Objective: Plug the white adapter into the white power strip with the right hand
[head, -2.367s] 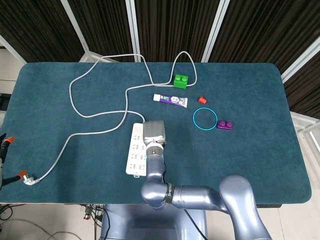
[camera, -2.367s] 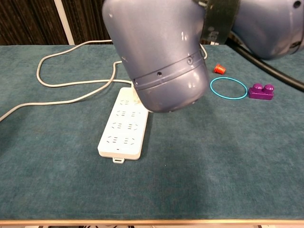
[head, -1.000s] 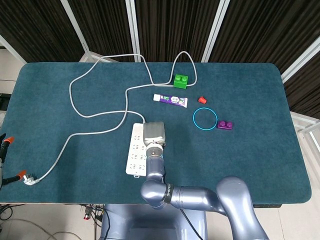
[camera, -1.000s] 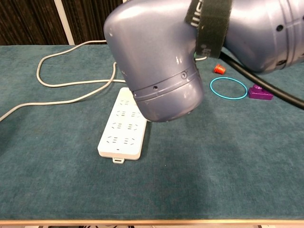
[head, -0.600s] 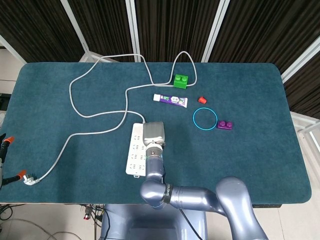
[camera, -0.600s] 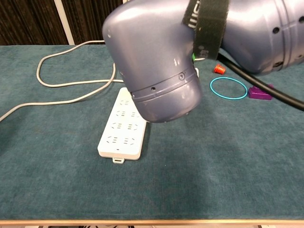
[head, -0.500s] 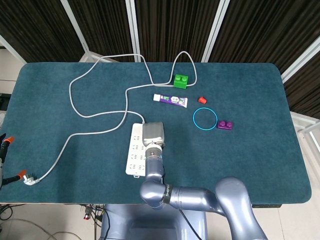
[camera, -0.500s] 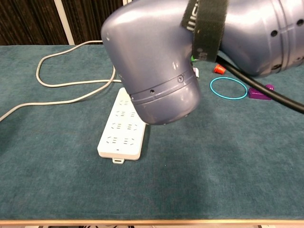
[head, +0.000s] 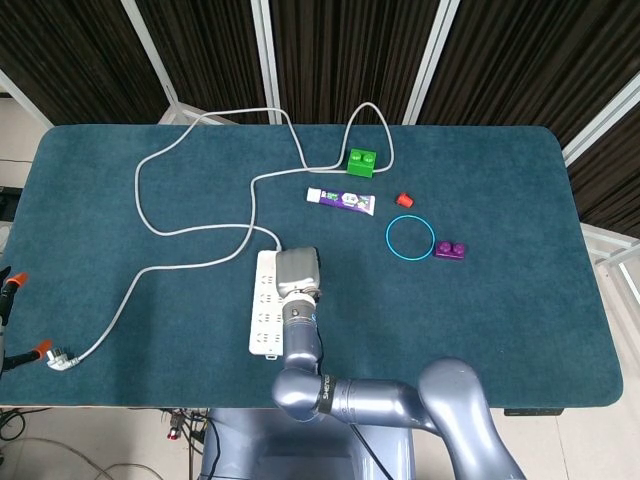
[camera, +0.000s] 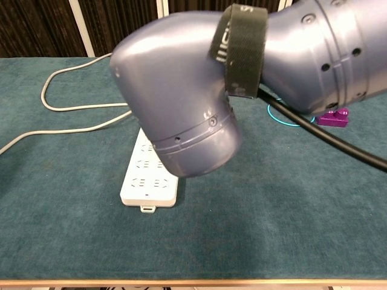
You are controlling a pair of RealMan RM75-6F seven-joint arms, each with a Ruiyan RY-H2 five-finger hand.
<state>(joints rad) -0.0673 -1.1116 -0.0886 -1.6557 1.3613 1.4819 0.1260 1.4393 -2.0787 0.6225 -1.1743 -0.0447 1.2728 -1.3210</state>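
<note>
The flat white plastic power strip lies on the teal felt worktop. The smooth grey arm covers it; the hand's state cannot be told.

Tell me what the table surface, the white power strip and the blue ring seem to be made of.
The table surface looks like teal felt or short carpet: matte with a fuzzy grain. The white power strip seems hard moulded plastic, smooth with a slight sheen and crisp socket slots. The blue ring is probably plastic or rubber; it is thin and evenly coloured, but too small to tell.
</note>
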